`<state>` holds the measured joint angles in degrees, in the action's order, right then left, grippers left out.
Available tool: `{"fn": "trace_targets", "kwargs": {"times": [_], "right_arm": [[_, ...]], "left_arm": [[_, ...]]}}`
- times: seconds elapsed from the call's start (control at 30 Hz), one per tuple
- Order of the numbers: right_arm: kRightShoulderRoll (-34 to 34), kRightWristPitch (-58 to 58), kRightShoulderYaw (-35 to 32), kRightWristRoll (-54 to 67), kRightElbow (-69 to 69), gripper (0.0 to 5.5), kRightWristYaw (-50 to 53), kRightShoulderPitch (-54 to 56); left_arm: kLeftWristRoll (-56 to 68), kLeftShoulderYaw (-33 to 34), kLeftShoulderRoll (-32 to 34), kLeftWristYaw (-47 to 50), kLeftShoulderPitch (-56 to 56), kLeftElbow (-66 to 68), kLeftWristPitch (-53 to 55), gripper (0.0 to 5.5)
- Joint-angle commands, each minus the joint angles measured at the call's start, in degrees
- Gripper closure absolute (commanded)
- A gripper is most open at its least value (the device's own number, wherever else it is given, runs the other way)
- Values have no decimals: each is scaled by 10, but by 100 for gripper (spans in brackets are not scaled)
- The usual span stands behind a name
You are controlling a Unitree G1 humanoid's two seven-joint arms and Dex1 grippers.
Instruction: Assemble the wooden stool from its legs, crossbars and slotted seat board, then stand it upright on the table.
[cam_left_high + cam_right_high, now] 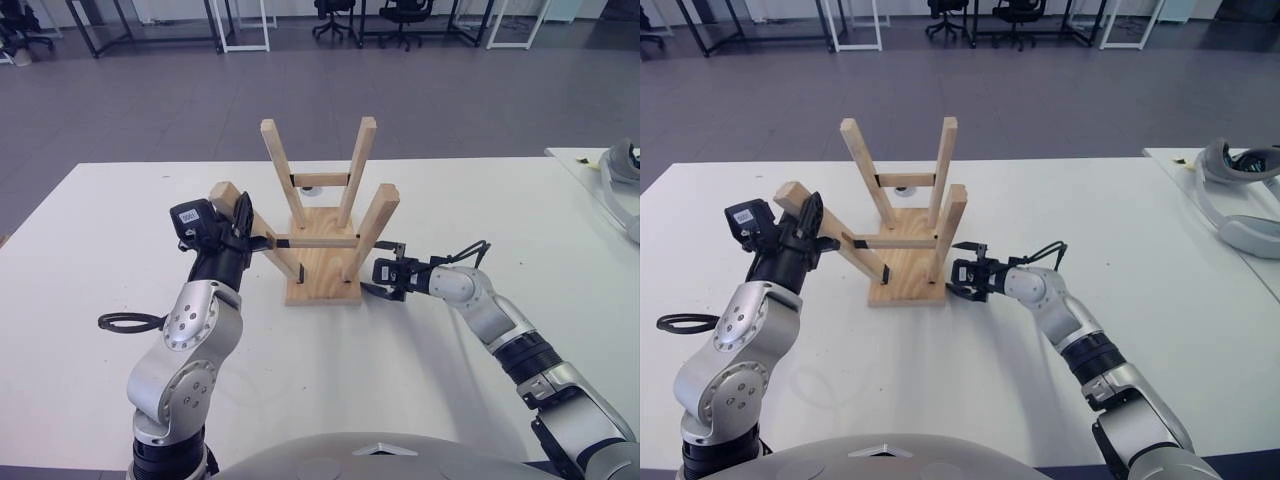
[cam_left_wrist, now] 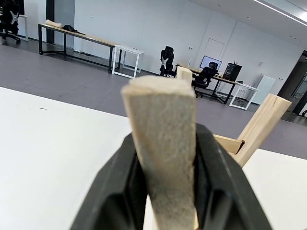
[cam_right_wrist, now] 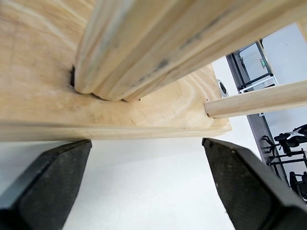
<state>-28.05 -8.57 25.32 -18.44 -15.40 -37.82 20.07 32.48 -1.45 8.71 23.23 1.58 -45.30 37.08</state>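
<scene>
On tabletop, stool inverted, seat down. My left fingers clench a leg tip; right fingers spread at seat edge. Judgement: push leg straight into slot, brace seat.

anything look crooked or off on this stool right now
Yes: the near left leg, clamped in the left gripper, splays outward much flatter than the other three legs rising from the upside-down seat board.

A: State of left gripper?
B: Centre fg, black fingers clamped on both sides of a wooden leg.
A: Behind it?
B: 2nd leg, tilted, w/ crossbar; white table; office chairs in bg.
</scene>
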Motion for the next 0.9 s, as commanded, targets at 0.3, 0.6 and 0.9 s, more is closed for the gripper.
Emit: {"fn": "trace_targets", "kwargs": {"times": [0.3,0.6,0.9], "right_arm": [[15,30,16,-17,-8,118,-8,-13],[31,76,-58,41,62,118,24,-23],[41,299,-264,158,299,118,97,60]], "left_arm": [[-92,-75,36,-25,1,22,109,447],[-112,-73,40,-35,-5,55,161,446],[-103,-69,-4,-33,19,74,157,446]]}}
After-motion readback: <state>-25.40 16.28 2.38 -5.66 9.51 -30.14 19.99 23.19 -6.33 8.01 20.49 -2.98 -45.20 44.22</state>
